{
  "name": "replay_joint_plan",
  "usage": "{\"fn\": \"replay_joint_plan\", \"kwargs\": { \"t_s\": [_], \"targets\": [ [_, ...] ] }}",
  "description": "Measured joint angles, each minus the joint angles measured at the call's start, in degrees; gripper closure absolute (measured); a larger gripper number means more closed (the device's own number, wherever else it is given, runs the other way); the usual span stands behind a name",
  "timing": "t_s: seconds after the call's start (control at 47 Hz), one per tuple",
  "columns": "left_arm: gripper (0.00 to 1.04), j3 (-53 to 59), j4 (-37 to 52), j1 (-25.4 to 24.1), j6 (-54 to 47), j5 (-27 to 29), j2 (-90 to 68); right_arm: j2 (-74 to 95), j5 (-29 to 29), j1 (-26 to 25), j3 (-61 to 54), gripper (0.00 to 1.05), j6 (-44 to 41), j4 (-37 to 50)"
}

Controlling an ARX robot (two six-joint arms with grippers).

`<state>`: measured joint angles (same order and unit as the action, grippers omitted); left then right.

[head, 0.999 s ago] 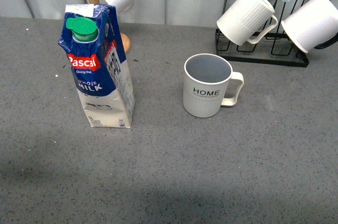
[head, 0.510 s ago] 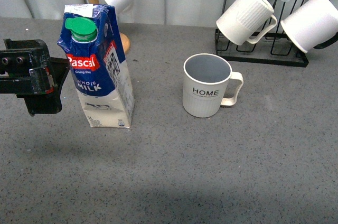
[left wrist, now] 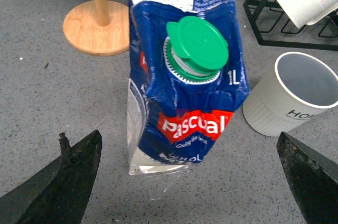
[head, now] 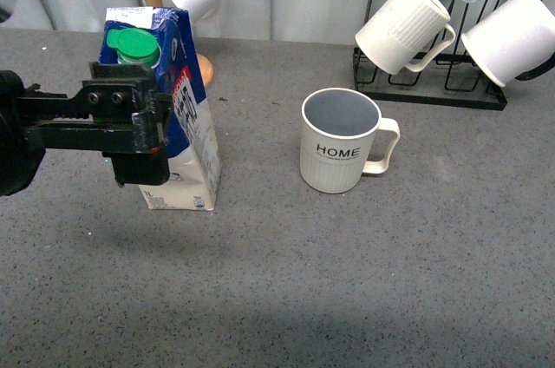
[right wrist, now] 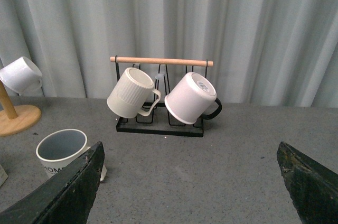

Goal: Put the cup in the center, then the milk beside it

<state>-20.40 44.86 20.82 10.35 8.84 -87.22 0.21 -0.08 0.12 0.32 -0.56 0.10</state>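
Blue-and-white milk [head: 196, 153] before wide-spread left gripper [head: 139, 130] (cup [head: 335, 156] nearby)

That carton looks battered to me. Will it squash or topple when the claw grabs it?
The milk carton looks creased near its green cap, so it will probably dent under a squeeze. It stands tall on a narrow base; an uneven push from the open left gripper might tip it.

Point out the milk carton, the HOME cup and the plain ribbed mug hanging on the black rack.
milk carton [left wrist: 182, 100]: left wrist view, on the blue front panel above the red logo.
HOME cup [head: 336, 170]: front view, on the ribbed wall under the lettering.
plain ribbed mug [head: 403, 28]: front view, on its ribbed side.
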Motion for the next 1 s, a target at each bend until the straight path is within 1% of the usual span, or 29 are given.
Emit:
{"fn": "replay_joint_plan", "kwargs": {
  "t_s": [0.213,0.446,0.68,0.999],
  "targets": [
    [0.06,-2.0,0.3,1.1,1.2,-0.3,-2.8,0.0,0.0,0.0,0.0,0.09,0.0,0.0],
    [0.06,-3.2,1.9,1.3,0.8,0.0,-5.4,0.0,0.0,0.0,0.0,0.09,0.0,0.0],
    [0.06,-4.4,4.1,0.0,-1.1,0.4,-8.0,0.0,0.0,0.0,0.0,0.09,0.0,0.0],
    [0.07,-6.2,4.2,-1.8,-1.6,0.2,-10.6,0.0,0.0,0.0,0.0,0.09,0.0,0.0]
  ]
}}
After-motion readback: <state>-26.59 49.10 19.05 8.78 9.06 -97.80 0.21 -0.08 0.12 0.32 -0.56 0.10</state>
